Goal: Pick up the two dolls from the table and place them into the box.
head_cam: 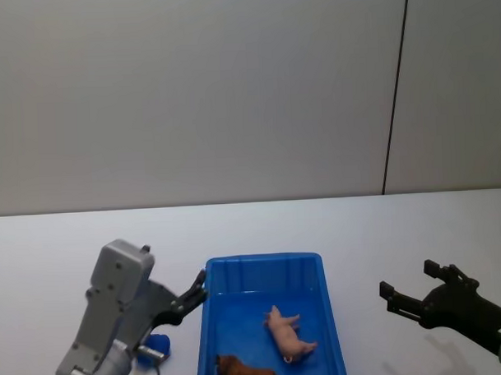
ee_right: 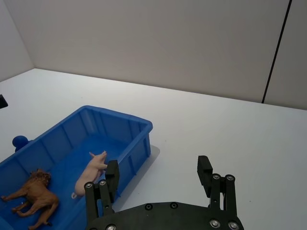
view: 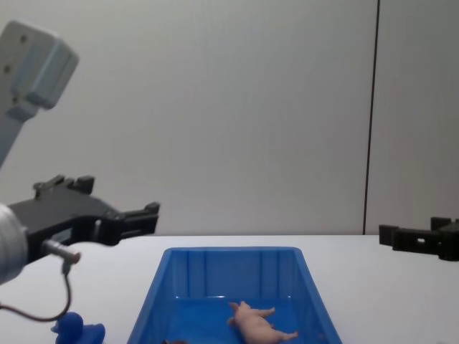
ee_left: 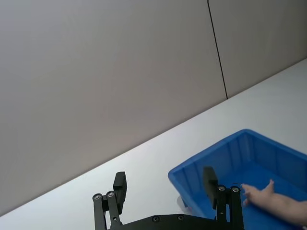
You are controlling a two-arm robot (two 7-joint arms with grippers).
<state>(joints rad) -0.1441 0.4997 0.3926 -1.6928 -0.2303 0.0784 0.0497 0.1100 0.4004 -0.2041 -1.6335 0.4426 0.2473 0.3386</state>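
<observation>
The blue box [head_cam: 261,259] stands on the white table [head_cam: 384,232] in front of me. Both dolls lie inside it. The pale pink pig [head_cam: 288,334] is on its side near the box's middle, and the reddish-brown lion [head_cam: 245,373] lies closer to me. The right wrist view shows the pig [ee_right: 93,170] and the lion [ee_right: 36,194] on the box floor. My left gripper [head_cam: 196,292] hovers open and empty just left of the box. My right gripper [head_cam: 412,281] hangs open and empty to the box's right, well apart from it.
A small blue toy duck [view: 75,330] sits on the table left of the box, below my left arm. A grey wall rises behind the table's far edge. Bare tabletop stretches beyond the box and to its right.
</observation>
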